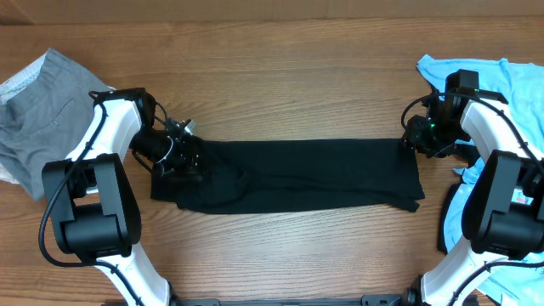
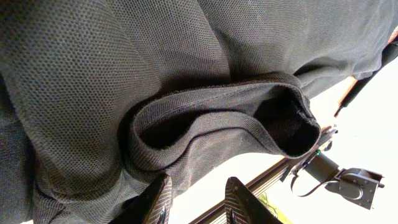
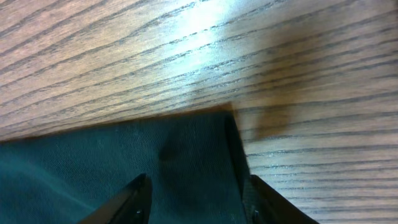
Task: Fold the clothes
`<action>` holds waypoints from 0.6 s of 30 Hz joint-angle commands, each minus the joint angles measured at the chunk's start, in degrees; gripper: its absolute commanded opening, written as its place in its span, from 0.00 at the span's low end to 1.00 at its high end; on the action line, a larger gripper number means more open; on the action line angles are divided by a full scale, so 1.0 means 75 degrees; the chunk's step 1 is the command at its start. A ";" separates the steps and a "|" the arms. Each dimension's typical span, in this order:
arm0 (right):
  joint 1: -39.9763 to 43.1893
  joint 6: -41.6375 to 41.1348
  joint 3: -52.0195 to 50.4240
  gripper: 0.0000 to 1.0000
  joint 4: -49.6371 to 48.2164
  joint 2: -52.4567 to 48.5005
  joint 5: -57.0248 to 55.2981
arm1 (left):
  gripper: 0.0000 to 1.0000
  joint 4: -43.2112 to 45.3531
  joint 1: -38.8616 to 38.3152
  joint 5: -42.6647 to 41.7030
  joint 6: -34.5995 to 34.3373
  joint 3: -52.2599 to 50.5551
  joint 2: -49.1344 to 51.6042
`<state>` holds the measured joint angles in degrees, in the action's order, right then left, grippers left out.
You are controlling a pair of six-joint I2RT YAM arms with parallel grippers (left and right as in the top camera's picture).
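A: Surface, quick.
B: Wood-grain surface [image 1: 272, 68], mid brown, with the grain running left to right in the overhead view. There's a bright glare patch on it in the right wrist view.

A: Room?
B: Hardly any shows. The surface fills the overhead view. In the left wrist view there's a washed-out pale area behind the cloth with the right arm [image 2: 336, 177] in it. Can't tell more than that.

A: Task item?
B: The black T-shirt [image 1: 289, 174] lies folded into a long band across the middle of the surface. It's flat on the right and bunched at the left end. The light blue shirts [image 1: 518, 81] are heaped at the right edge beside the right arm. A grey garment [image 1: 42, 110] sits in the far left corner, apart from the black one.

A: Left jaws?
B: The left arm [image 1: 110, 127] has them at the shirt's left end. The fingers [image 2: 155, 199] stand part way apart, one tip against a rolled fold of hem. Can't tell if cloth is pinched.

A: Right jaws?
B: Spread. The fingers [image 3: 138, 202] sit on either side of the shirt's right-end corner, and the cloth lies flat between them.
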<state>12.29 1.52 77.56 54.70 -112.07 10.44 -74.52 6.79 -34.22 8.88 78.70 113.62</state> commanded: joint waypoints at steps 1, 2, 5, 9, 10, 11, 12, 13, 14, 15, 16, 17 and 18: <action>0.0003 0.0020 -0.0055 0.51 -0.0032 -0.0128 -0.0047 | 0.33 -0.0003 -0.0015 0.0026 -0.0108 -0.0041 -0.0239; 0.0003 0.0020 -0.0055 0.48 -0.0029 -0.0163 -0.0047 | 0.33 -0.0006 -0.0015 0.0026 -0.0108 -0.0041 -0.0239; 0.0003 0.0020 -0.0055 0.40 -0.0026 -0.0277 -0.0044 | 0.33 -0.0003 -0.0015 0.0026 -0.0108 -0.0041 -0.0239; 0.0003 0.0020 -0.0055 0.33 -0.0029 -0.0341 -0.0047 | 0.33 -0.0003 -0.0015 0.0032 -0.0108 -0.0041 -0.0239; 0.0003 0.0020 -0.0055 0.32 -0.0032 -0.0341 -0.0047 | 0.33 0.0000 -0.0015 0.0044 -0.0108 -0.0041 -0.0239; 0.0003 0.0020 -0.0055 0.32 -0.0032 -0.0341 -0.0047 | 0.33 0.0000 -0.0015 0.0044 -0.0108 -0.0041 -0.0239; 0.0003 0.0020 -0.0055 0.29 -0.0032 -0.0341 -0.0047 | 0.33 0.0000 -0.0015 0.0044 -0.0108 -0.0041 -0.0239; 0.0003 0.0020 -0.0055 0.27 -0.0032 -0.0341 -0.0047 | 0.33 0.0000 -0.0015 0.0044 -0.0108 -0.0041 -0.0239; 0.0003 0.0020 -0.0055 0.22 -0.0032 -0.0341 -0.0047 | 0.33 0.0000 -0.0015 0.0047 -0.0108 -0.0041 -0.0239; 0.0003 0.0020 -0.0055 0.19 -0.0032 -0.0341 -0.0047 | 0.32 0.0000 -0.0015 0.0050 -0.0108 -0.0041 -0.0239; 0.0003 0.0020 -0.0055 0.11 -0.0032 -0.0341 -0.0047 | 0.33 -0.0003 -0.0015 0.0050 -0.0108 -0.0041 -0.0239; 0.0003 0.0020 -0.0055 0.06 -0.0026 -0.0341 -0.0047 | 0.32 -0.0003 -0.0015 0.0050 -0.0108 -0.0041 -0.0239; 0.0003 0.0015 -0.0055 0.04 -0.0023 -0.0341 -0.0047 | 0.33 0.0000 -0.0015 0.0050 -0.0108 -0.0041 -0.0239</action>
<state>12.29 1.41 77.45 54.65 -114.13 10.09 -74.52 6.79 -34.22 8.88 78.70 113.62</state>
